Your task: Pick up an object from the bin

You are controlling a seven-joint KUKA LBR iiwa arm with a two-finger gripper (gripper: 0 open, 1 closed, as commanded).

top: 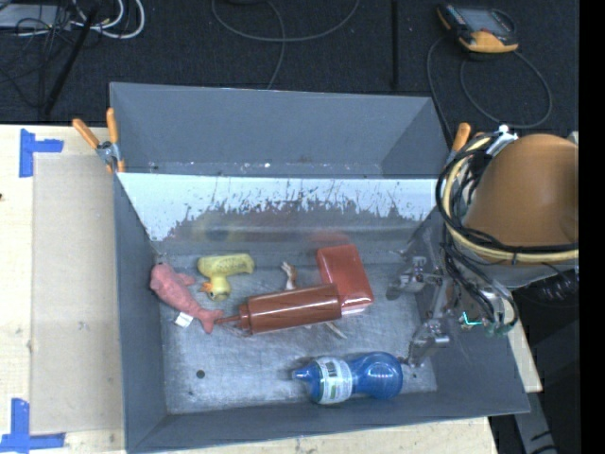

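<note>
I was at the approach step, with nothing picked yet. My end effector hung low at the right side of the grey metal bin, close to its right wall. Its two fingers were spread wide and held nothing.

The nearest thing was a blue plastic bottle with a pale label. It lay on its side along the front of the floor, just below and left of my fingers, with its cap pointing left. A red block lay to my left, touching a red-brown squeeze bottle that stretched across the middle. Farther left lay a yellow toy and a pink soft toy, well apart from me.

I judged that the next move called for shifting over the blue bottle and setting the fingers across its round body, not along it. I would then need to descend until they straddled it before closing. It looked likely to roll, and the right wall left little room on that side.

My arm stood over the bin's right rim, with the orange wrist cover and looped cables above it. The fingers pointed down and leftward into the bin.
</note>
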